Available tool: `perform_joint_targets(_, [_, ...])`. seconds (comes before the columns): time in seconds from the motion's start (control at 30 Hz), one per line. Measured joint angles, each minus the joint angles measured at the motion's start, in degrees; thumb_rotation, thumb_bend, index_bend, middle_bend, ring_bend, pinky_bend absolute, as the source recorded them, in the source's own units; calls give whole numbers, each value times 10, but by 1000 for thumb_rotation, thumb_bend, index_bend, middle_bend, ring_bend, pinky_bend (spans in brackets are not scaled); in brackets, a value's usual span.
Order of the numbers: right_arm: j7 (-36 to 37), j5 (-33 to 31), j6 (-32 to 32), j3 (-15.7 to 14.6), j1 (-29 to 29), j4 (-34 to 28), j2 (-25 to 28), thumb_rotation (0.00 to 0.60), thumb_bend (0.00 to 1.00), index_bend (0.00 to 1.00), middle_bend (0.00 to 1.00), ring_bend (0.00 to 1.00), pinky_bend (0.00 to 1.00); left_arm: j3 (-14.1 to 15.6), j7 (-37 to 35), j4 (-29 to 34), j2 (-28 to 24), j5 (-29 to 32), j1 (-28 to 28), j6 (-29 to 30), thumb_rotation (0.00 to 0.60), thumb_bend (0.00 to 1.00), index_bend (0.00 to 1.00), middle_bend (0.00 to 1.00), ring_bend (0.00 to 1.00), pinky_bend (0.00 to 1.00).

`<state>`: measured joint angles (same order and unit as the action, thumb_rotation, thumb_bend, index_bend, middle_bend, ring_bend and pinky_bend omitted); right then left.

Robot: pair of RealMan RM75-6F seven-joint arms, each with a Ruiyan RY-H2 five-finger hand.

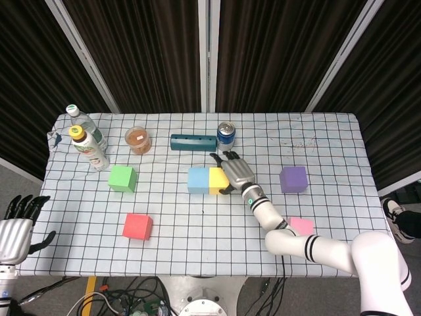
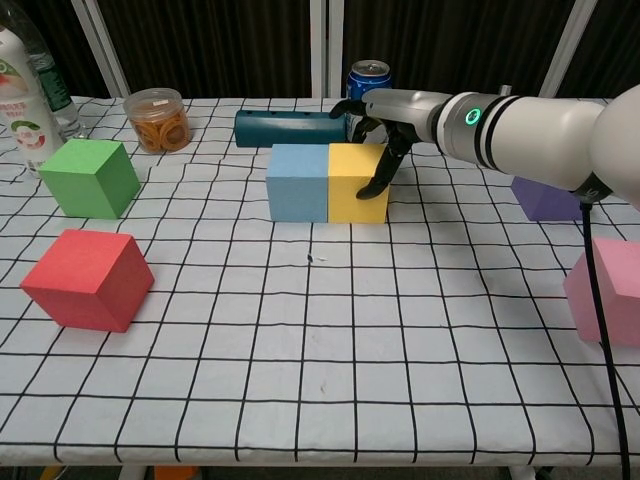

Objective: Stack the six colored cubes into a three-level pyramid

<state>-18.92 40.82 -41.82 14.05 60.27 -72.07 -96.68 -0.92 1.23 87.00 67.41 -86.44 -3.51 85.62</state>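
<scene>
A blue cube (image 1: 198, 180) (image 2: 297, 183) and a yellow cube (image 1: 217, 179) (image 2: 352, 185) stand side by side, touching, mid-table. My right hand (image 1: 235, 172) (image 2: 385, 115) is pressed against the yellow cube's right side, open, not gripping it. The green cube (image 1: 122, 178) (image 2: 88, 177) and the red cube (image 1: 137, 226) (image 2: 88, 279) sit apart on the left. On the right are the purple cube (image 1: 293, 179) (image 2: 545, 198) and, by the front edge, the pink cube (image 1: 302, 226) (image 2: 605, 292). My left hand (image 1: 16, 227) hangs off the table's left front corner, fingers apart, holding nothing.
Along the back stand two bottles (image 1: 85, 138), a snack jar (image 1: 138, 139) (image 2: 159, 119), a long teal box (image 1: 193, 142) (image 2: 290, 127) and a soda can (image 1: 225, 135) (image 2: 368, 80) just behind the right hand. The checkered tablecloth (image 1: 197, 243) ends close beyond the pink cube.
</scene>
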Motion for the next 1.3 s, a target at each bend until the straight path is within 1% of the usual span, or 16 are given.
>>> perform_joint_targets(0.27, [-1,-4,-1,2,3,4,-5,600,132,1,340,19,0,0,-2,-3,1,0,0,-1,600,212,143,144,80,49])
perform_joint_targets(0.63, [-2,-8,-2,0,2,-5,-1,600,121,0,256,11,0,0,-4,-4,1,-1,1,0,600,212,143,144,80,49])
perform_joint_targets(0.83, [0,-6,-4,-2,-2,-20,7,600,120,0,208,0,0,2,-4,-3,1,-3,2,3,600,211,143,144,80,49])
perform_joint_targets(1.03, [6,4,-12,-8,-15,-52,28,600,117,0,162,0,0,1,-3,-3,0,-5,3,5,600,212,143,144,80,49])
perform_joint_targets(1.13, [14,18,-19,-10,-26,-81,49,600,108,0,143,0,0,1,-4,-3,-1,-5,3,6,600,212,143,144,80,49])
perform_joint_targets(1.23, [28,42,-34,-12,-46,-122,83,600,104,0,152,0,0,-1,-4,-3,-2,-5,1,6,600,212,143,144,80,49])
perform_joint_targets(1.3, [43,64,-51,-14,-66,-154,116,600,104,0,162,0,0,-4,-7,-3,-4,-6,-2,4,600,210,143,144,80,49])
